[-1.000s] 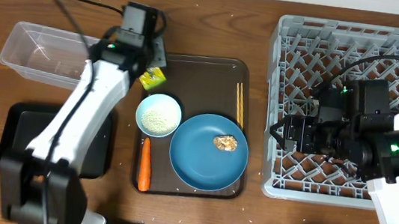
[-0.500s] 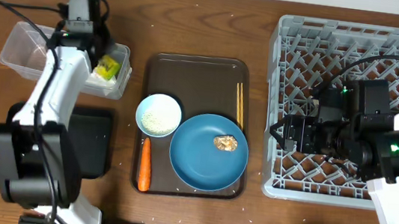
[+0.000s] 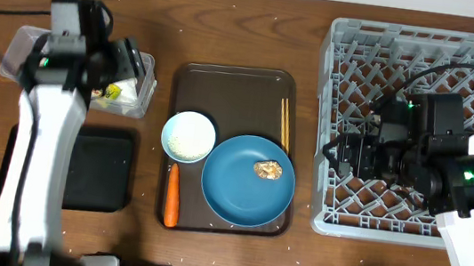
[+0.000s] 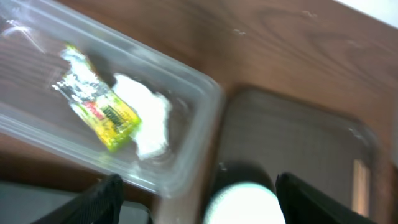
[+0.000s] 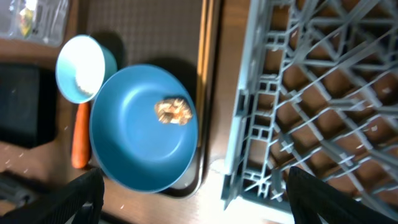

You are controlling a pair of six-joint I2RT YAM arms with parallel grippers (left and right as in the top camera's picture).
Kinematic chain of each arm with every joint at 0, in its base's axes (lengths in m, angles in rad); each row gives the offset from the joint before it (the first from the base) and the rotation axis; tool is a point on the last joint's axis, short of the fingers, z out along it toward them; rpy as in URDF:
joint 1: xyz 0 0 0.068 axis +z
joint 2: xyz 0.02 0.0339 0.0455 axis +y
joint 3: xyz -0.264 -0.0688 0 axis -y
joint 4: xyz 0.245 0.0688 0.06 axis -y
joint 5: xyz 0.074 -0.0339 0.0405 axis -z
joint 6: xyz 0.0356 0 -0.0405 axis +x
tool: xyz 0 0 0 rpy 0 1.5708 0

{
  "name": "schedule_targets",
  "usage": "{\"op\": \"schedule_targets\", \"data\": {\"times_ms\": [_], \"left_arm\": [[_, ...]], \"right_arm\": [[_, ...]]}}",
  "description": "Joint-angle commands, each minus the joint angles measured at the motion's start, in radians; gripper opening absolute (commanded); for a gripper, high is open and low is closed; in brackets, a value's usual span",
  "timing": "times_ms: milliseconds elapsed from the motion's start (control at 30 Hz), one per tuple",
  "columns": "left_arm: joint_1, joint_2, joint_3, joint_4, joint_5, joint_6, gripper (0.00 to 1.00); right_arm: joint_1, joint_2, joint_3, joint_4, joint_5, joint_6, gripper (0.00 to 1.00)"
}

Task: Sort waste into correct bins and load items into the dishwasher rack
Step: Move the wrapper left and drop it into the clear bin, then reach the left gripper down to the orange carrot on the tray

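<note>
The crumpled silvery wrapper with its green-yellow packet [image 4: 99, 107] lies in the clear tub [image 4: 205, 87] beside a white tissue [image 4: 149, 117]. My left gripper [image 4: 199, 205] hovers open above the tub's right end [image 3: 145, 73], holding nothing. On the brown tray sit the white bowl of rice [image 3: 188, 136], the blue plate [image 3: 235, 191] with a golden-brown morsel [image 3: 268, 169], the carrot [image 3: 172, 195] and the chopsticks [image 3: 284, 125]. My right gripper [image 3: 333, 153] hangs open over the left edge of the grey rack [image 3: 425, 56]. In the right wrist view the plate [image 5: 134, 149] lies left of the rack.
The shallow black tray [image 3: 98, 171] lies on the table in front of the clear tub, partly under my left arm. The brown serving tray [image 3: 234, 83] fills the middle. Scattered rice grains dot the wooden table. The rack takes up the right side.
My left arm swung left from the brown tray's corner to the clear tub with the wrapper, then opened and left it in the tub. The right arm stayed still.
</note>
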Motion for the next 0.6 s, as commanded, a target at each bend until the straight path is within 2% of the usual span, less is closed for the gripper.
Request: {"op": "schedule_targets", "data": {"times_ms": [0, 100, 200, 400, 567], "left_arm": [[-0.051, -0.076, -0.004, -0.084, 0.104, 0.098, 0.79], [-0.121, -0.112, -0.004, -0.186, 0.104, 0.153, 0.79], [-0.211, -0.115, -0.004, -0.293, 0.104, 0.157, 0.79], [-0.353, -0.093, -0.022, -0.392, 0.048, 0.16, 0.74], [-0.372, -0.093, -0.035, -0.497, -0.145, -0.06, 0.74]], "right_arm": [[0.016, -0.003, -0.001, 0.029, 0.05, 0.033, 0.87], [0.016, -0.003, -0.001, 0.053, 0.049, 0.059, 0.88], [0.016, -0.003, -0.001, 0.056, 0.049, 0.063, 0.88], [0.016, -0.003, -0.001, 0.035, 0.046, 0.067, 0.88], [0.016, -0.003, -0.001, 0.02, 0.046, 0.089, 0.88]]}}
